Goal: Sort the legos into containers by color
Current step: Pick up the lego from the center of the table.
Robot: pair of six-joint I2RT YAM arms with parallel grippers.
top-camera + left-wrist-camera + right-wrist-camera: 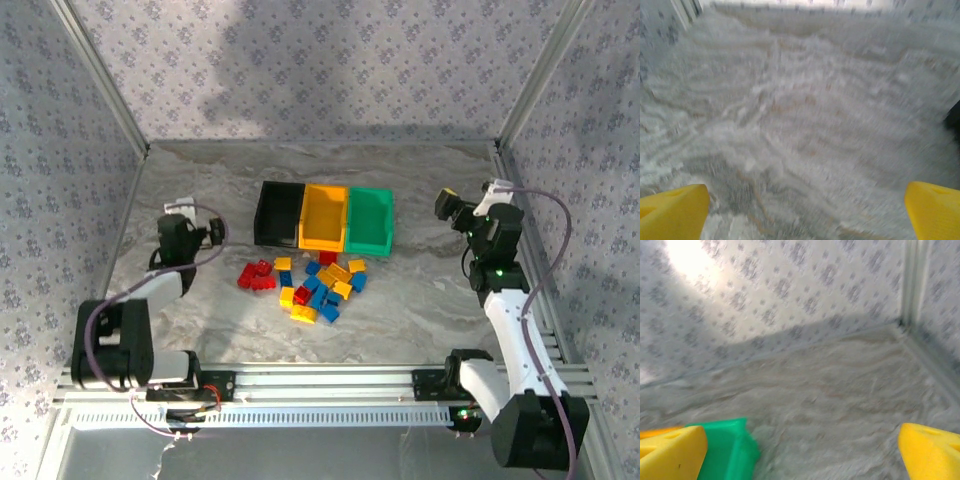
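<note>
Three small open-topped rectangular plastic bins stand touching in a row mid-table: black bin (278,212), yellow-orange bin (323,215), green bin (370,220) (L to R in top view). The loose pile of small red, blue & yellow studded plastic legos (312,285) lies at 6 o'clock of the bins on the marbled grey tabletop (430,300); red cluster (255,277) at the pile's 9 o'clock edge; one red brick (327,258) just beside the yellow-orange bin's near wall.

Left gripper (214,232) sits at 9 o'clock of the black bin, apart from it; in wrist view (802,215) its yellow fingers (672,210) are spread wide over bare tabletop. Right gripper (447,205) sits at 3 o'clock of the green bin, well apart; its fingers (932,450) also spread wide.

Open tabletop runs at 12 o'clock behind the bins to the patterned back wall (320,70); aluminium rail (330,385) bounds the near edge.

Right wrist view adds the green bin's corner (727,450) by its left fingertip & a metal corner post (912,280) at 1 o'clock; left wrist view is blurred, dark shape (955,120) at 3 o'clock edge, can't tell what.
</note>
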